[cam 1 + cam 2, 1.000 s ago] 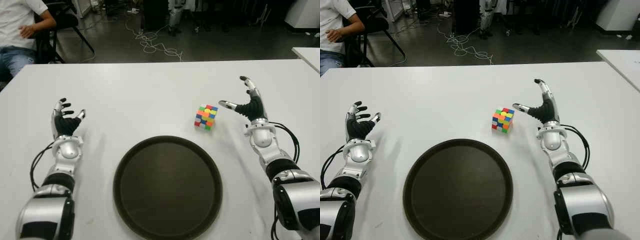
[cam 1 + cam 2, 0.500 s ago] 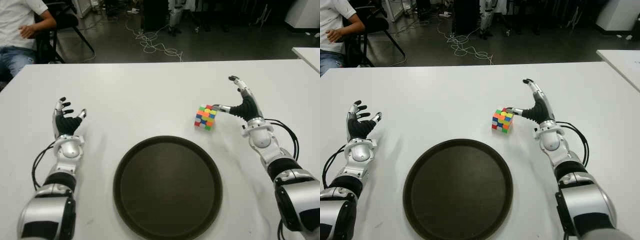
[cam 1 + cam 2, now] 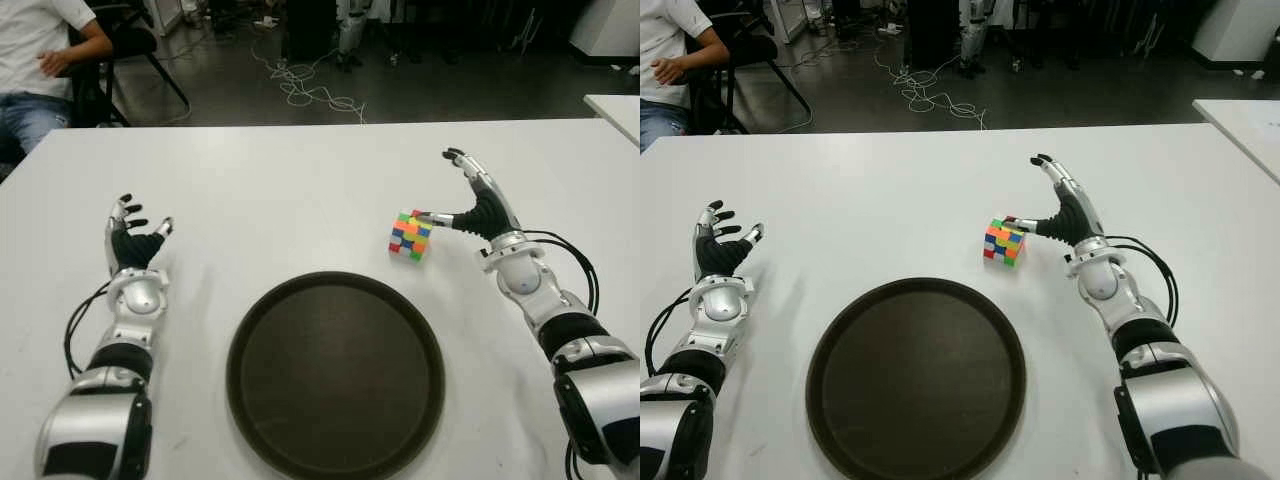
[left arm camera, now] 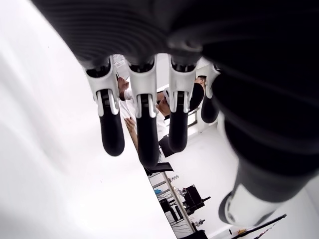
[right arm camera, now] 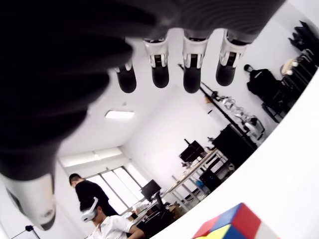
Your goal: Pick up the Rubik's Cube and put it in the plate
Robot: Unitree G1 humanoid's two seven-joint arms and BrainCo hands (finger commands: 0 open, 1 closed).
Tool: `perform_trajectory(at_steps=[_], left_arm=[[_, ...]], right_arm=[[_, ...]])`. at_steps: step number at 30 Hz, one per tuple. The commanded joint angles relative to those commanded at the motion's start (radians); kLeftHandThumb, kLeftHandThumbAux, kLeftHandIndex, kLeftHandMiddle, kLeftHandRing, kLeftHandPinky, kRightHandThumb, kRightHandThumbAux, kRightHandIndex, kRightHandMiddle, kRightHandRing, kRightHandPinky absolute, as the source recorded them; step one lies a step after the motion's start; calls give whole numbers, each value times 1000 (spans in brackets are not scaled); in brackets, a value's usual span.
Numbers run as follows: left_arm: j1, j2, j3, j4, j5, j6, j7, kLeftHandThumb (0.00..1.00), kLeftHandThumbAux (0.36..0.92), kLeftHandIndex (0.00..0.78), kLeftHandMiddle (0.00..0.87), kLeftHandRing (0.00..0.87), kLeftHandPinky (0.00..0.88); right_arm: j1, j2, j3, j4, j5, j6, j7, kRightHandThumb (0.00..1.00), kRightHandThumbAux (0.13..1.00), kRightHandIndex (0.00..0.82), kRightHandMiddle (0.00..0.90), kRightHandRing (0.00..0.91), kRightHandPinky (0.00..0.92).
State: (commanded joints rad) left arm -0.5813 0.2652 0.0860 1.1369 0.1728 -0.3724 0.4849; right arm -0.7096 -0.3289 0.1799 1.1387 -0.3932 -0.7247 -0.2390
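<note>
The Rubik's Cube [image 3: 411, 234] sits on the white table [image 3: 300, 190], just beyond the right rim of the round dark plate [image 3: 335, 374]. My right hand [image 3: 470, 200] is open right beside the cube on its right side, thumb tip at the cube's upper right corner and the other fingers spread above and behind it. A corner of the cube [image 5: 234, 226] shows in the right wrist view, below my spread fingers [image 5: 192, 64]. My left hand [image 3: 132, 235] is open over the table at the far left, holding nothing.
A seated person [image 3: 35, 60] and a chair are beyond the table's far left corner. Cables [image 3: 305, 85] lie on the dark floor behind the table. Another white table's corner [image 3: 615, 105] shows at the right.
My right hand has moved left toward the cube, and its thumb now reaches the cube's corner. The cube, the plate and my left hand stay where they were.
</note>
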Motion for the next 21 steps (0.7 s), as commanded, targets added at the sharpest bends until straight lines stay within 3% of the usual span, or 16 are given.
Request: perform_trajectory(at_steps=[5, 13, 21], left_arm=[[1, -1, -2, -1, 2, -1, 5, 97, 769, 135, 196, 231, 299], [0, -4, -1, -2, -1, 9, 8, 85, 763, 138, 214, 252, 313], [0, -6, 2, -5, -5, 8, 9, 92, 767, 145, 234, 282, 347]], right_arm=[[1, -2, 7, -23, -3, 18, 18, 0, 589, 56, 82, 159, 221], [-4, 4, 24, -63, -8, 78, 48, 0, 646, 32, 41, 75, 127], [-10, 8, 35, -83, -4, 115, 91, 0, 633, 38, 42, 51, 80]])
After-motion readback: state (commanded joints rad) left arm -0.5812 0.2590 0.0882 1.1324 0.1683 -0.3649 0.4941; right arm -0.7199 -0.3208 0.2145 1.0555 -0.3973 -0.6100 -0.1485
